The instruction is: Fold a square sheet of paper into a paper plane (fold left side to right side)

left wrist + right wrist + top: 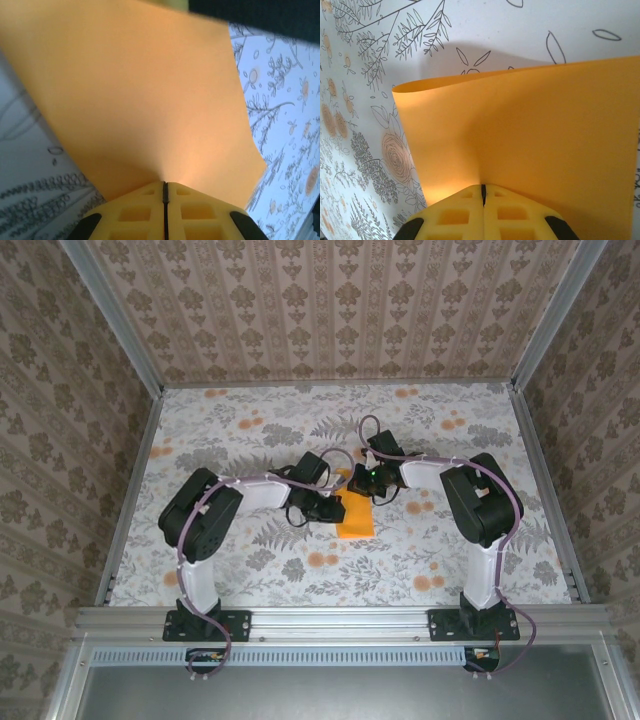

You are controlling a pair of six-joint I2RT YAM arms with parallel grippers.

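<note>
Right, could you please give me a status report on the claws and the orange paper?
Left claw shut on orange sheet. Right claw likewise. Sheet curled over, not creased. Nothing seen in the way.

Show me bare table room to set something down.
Free: the far strip of the floral table along the back wall, and the near strip between the thin bright orange paper sheet and the arm bases. Crowded: the centre, where the left end effector and right end effector pinch it.
</note>
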